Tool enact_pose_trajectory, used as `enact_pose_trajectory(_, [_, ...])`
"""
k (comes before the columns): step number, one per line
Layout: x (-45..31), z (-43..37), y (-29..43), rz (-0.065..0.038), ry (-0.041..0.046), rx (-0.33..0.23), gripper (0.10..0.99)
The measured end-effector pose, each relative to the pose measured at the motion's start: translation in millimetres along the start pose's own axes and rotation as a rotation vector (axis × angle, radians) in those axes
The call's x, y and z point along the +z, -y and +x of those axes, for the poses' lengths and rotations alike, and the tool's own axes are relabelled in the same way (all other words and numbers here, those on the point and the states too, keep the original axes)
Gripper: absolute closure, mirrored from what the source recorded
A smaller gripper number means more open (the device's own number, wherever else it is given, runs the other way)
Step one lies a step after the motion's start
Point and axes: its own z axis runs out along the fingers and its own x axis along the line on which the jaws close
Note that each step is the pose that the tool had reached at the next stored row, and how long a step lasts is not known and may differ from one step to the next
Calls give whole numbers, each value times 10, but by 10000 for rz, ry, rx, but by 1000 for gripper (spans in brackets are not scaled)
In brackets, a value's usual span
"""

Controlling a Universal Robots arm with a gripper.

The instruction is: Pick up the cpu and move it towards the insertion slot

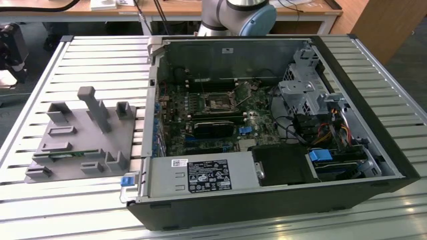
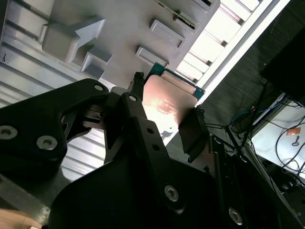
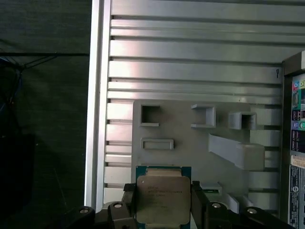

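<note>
One square cpu (image 3: pixel 162 198), level, metal top up, tool (image 3: pixel 163 204) clamped on two edges

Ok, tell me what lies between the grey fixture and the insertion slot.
In the exterior view, the computer case's side wall and a stretch of motherboard separate the grey fixture from the insertion slot.

In the first wrist view the cpu (image 3: pixel 162 198) is cut off by the picture's edge, and two of its sides are covered by the fingers (image 3: pixel 198 205). In the exterior view the arm (image 1: pixel 240 12) is cut off.
</note>
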Motion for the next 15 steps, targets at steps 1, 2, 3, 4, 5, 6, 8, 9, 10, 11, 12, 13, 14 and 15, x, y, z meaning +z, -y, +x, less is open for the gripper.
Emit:
enact_pose_trajectory(1, [-13, 0, 0, 0, 0, 0, 545])
enact_pose_trajectory(2, [-27, 0, -1, 0, -1, 0, 545])
enact_pose_trajectory(3, [-39, 0, -1, 0, -1, 0, 545])
enact_pose_trajectory(4, [-51, 0, -2, 0, -1, 0, 545])
enact_pose_trajectory(5, [-64, 0, -2, 0, -1, 0, 545])
enact_pose_trajectory(6, [-78, 0, -3, 0, -1, 0, 545])
enact_pose_trajectory(8, [-109, 0, -4, 0, 0, 0, 545])
enact_pose_trajectory(9, [-123, 0, -4, 0, 0, 0, 545])
enact_pose_trajectory(10, [-135, 0, -5, 0, 0, 0, 545])
enact_pose_trajectory(11, [-149, 0, -5, 0, 0, 0, 545])
enact_pose_trajectory(12, [-166, 0, -6, 0, -1, 0, 545])
enact_pose_trajectory(13, [-180, 0, -6, 0, 0, 0, 545])
enact_pose_trajectory(14, [-194, 0, -7, 0, 0, 0, 545])
enact_pose_trajectory(15, [-209, 0, -7, 0, 0, 0, 545])
